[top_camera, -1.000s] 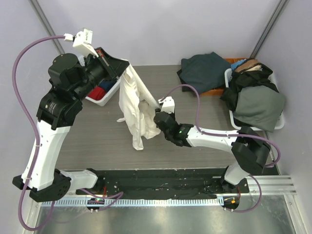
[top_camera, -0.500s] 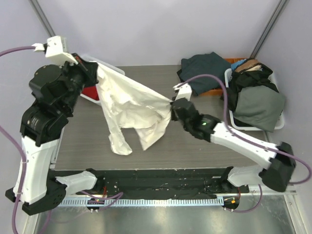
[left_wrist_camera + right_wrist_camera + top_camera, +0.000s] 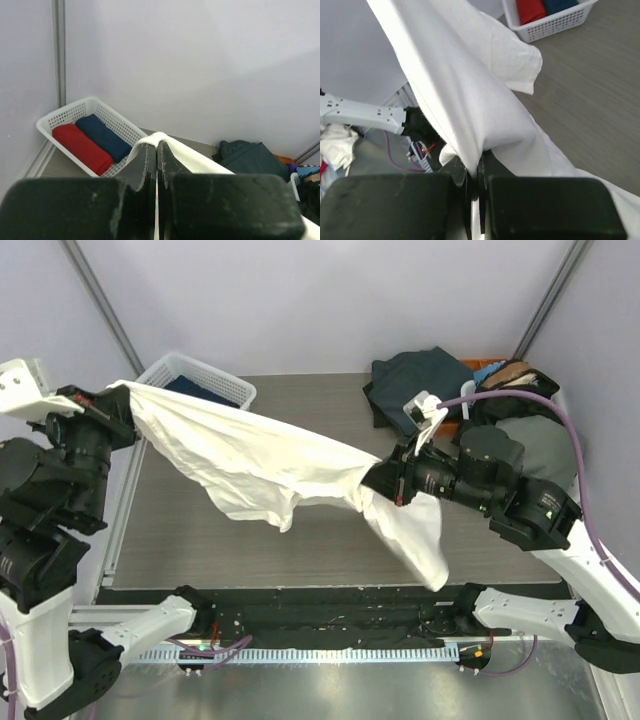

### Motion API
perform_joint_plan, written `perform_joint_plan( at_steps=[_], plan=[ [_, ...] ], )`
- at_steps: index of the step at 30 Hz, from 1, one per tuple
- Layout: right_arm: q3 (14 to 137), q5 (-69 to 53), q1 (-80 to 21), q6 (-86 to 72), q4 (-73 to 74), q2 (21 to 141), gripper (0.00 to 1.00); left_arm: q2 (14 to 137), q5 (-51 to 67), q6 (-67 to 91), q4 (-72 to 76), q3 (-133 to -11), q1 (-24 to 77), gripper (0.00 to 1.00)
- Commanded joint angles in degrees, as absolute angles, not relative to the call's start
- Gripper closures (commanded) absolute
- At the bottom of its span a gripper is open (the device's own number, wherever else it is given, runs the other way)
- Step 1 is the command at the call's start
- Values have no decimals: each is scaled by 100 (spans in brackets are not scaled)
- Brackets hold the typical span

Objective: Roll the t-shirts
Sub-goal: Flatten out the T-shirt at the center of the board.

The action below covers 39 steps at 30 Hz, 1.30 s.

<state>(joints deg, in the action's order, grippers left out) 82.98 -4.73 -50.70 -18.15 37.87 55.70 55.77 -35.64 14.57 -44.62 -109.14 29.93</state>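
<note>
Left pincer [image 3: 157, 150] and right pincer [image 3: 476, 175] are both clamped shut on the white t-shirt [image 3: 250, 455], which hangs stretched between them above the tabletop [image 3: 200, 540]. Step looks like spreading. Next: lower it flat, keep tension, avoid bunching before rolling.

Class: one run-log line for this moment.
left jaws: shut on white t-shirt | right jaws: shut on same | shirt: stretched between them | basket: red shirt, navy shirt inside
</note>
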Motion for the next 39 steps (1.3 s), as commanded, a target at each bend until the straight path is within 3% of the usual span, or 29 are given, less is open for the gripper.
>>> perform_joint_plan(
  at_steps=[1, 5, 7, 13, 15, 16, 18, 19, 22, 24, 28, 31, 32, 33, 37, 39],
  plan=[
    [8404, -1353, -5071, -2004, 4438, 5721, 99, 5423, -3595, 1643, -4008, -10522, 2962, 100],
    [7972, -1107, -4721, -1960, 4421, 6089, 99, 5519, -3481, 1828, -3421, -9566, 2962, 100],
    [7876, -1563, -3969, -1907, 4360, 6310, 99, 5861, -3454, 1776, -3200, -9396, 2962, 100],
    [8128, -1768, -2428, -1775, 4114, 7776, 98, 7896, -2542, 2547, -4042, -10519, 2041, 100],
    [8331, -1391, -2268, -1854, 4087, 8259, 92, 8382, -2136, 2847, -4218, -10976, 1838, 100],
    [8541, -1249, -2224, -1889, 4061, 8679, 77, 8750, -2110, 2891, -4219, -11082, 1820, 100],
    [8683, -678, -2215, -2030, 3825, 8981, 62, 9121, -1979, 3049, -4088, -11250, 1741, 100],
    [8736, -581, -2215, -2074, 3710, 9113, 43, 9410, -1908, 3119, -4017, -11259, 1705, 100],
    [8675, -509, -2232, -2136, 3472, 9132, 14, 9763, -1530, 3453, -3736, -11136, 1495, 100],
    [8457, -475, -2320, -2057, 3428, 9036, 14, 10071, -1215, 3638, -3595, -11074, 1337, 100],
    [7640, -439, -2566, -2048, 3279, 8544, 32, 10537, -784, 3884, -3577, -11074, 1082, 89],
    [6805, -431, -2873, -2197, 2954, 8061, 34, 10775, -782, 3955, -3805, -11232, 1002, 60],
    [6620, -422, -2952, -2267, 2875, 7938, 35, 10793, -800, 3938, -4084, -11302, 1002, 36],
    [6314, -422, -3058, -2320, 2735, 7780, 35, 10828, -843, 3946, -4278, -11398, 1011, 30],
    [5714, -474, -3417, -2915, 2357, 7489, 46, 10478, -1124, 3797, -4825, -11410, 1020, 27],
    [5398, -510, -3629, -3180, 1936, 7418, 44, 9883, -1239, 3762, -4773, -10763, 1037, 27]
  ],
)
